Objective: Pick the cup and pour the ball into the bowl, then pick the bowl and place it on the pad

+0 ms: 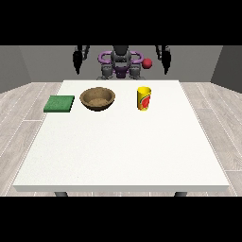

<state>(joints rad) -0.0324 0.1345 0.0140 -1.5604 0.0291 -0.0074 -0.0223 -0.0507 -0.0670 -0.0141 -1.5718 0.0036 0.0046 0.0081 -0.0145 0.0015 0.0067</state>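
A yellow cup [144,98] with a red mark stands upright on the white table [123,151], right of centre near the far edge. The red ball is in the air behind it. A brown wooden bowl [98,99] sits to the cup's left. A flat green pad [59,103] lies further left, near the table's left edge. The hand at the view's left [79,59] and the hand at the view's right [165,56] hang raised behind the table's far edge, fingers straight and pointing down, holding nothing.
The robot's torso [121,64] stands behind the far edge, with a small red sphere [147,63] by its shoulder. The table's near half is bare white surface. Grey wooden floor surrounds the table.
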